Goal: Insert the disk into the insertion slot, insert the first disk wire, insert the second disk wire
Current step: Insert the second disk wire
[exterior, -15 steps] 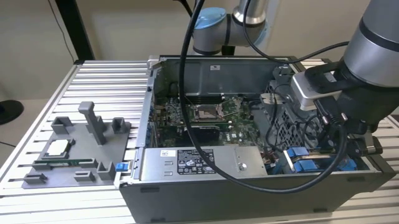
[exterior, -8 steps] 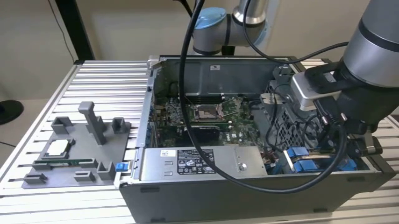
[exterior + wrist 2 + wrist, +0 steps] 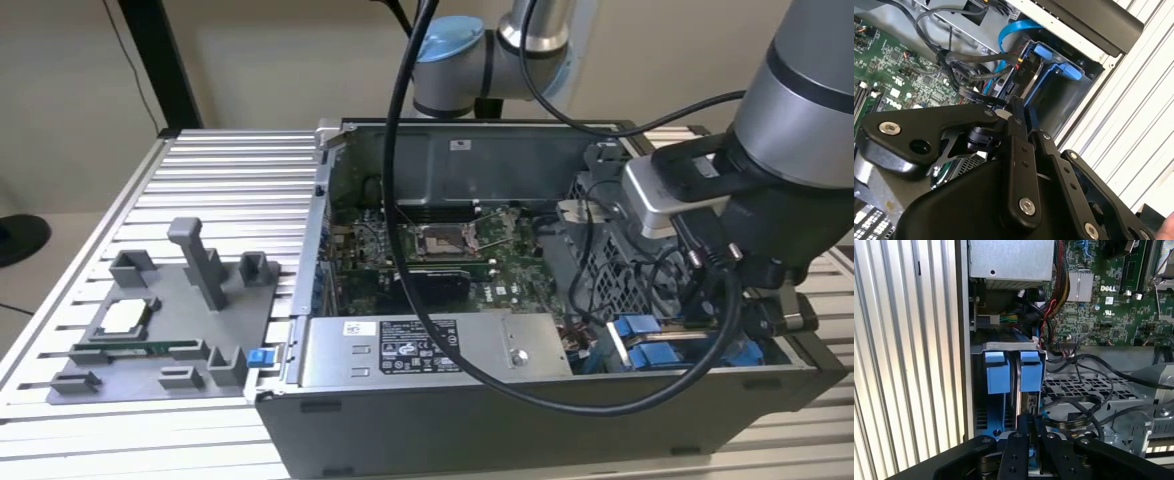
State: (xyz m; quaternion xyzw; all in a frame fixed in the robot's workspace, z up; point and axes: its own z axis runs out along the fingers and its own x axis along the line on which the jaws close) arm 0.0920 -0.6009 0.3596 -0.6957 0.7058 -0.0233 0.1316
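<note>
Beige wall (image 3: pixel 267 60) behind a ribbed aluminium table (image 3: pixel 227 190) (floor apparently pale).

arm: reaching steeply down | tool (image 3: pixel 1021 112): fingers pressed together, pointing downward

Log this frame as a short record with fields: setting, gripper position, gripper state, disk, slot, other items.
setting: open computer case on a slatted metal table
gripper position: gripper low in the case corner at the blue drive bay, fingertips at the end of the disk
gripper state: fingers close together on something thin and dark; what it is cannot be told
disk: disk sits edge-on in its blue caddy inside the bay
slot: insertion slot with blue tabs, next to the case wall
other items: power-supply box; motherboard; grey fixture tray outside the case
</note>
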